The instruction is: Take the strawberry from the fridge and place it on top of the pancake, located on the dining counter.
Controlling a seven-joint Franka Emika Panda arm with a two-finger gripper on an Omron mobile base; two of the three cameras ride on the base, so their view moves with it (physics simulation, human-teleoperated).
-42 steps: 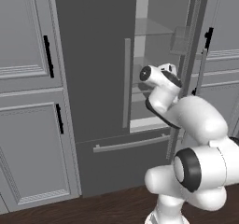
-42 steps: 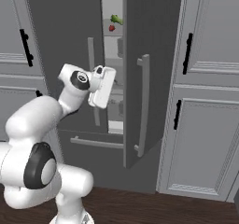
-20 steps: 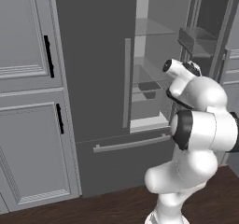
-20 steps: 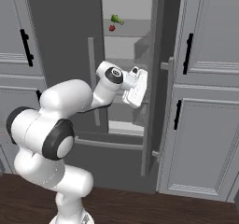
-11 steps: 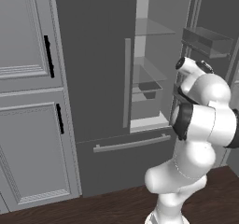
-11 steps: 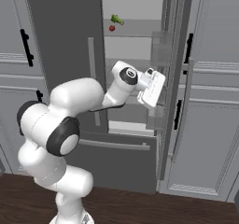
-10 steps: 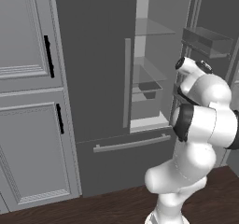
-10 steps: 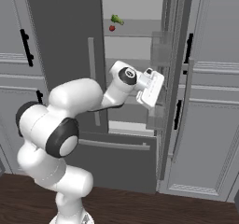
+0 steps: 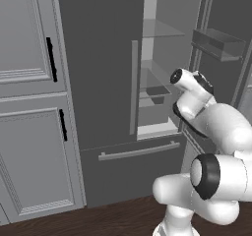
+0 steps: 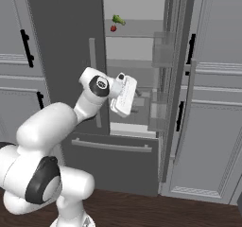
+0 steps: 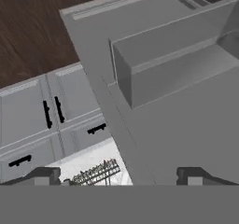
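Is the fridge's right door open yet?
Open: the right door is swung wide, exposing the strawberry on an upper shelf.

Flat, even rendered light on all three feeds, no clear source I can pick out. Fridge [image 10: 142,56] interior reads paler than the dark door fronts; soft shading under shelves, no hard cast shadows. No glare, though the arm [image 9: 216,132] is the brightest thing in frame w/ mild gradient on its curves. Base views sharp enough but low-res, jagged edges on handles. Hand view tilted, softer, blocky at close range. No edge distortion I can see. Floor [image 11: 37,27] wood grain slightly smeared.
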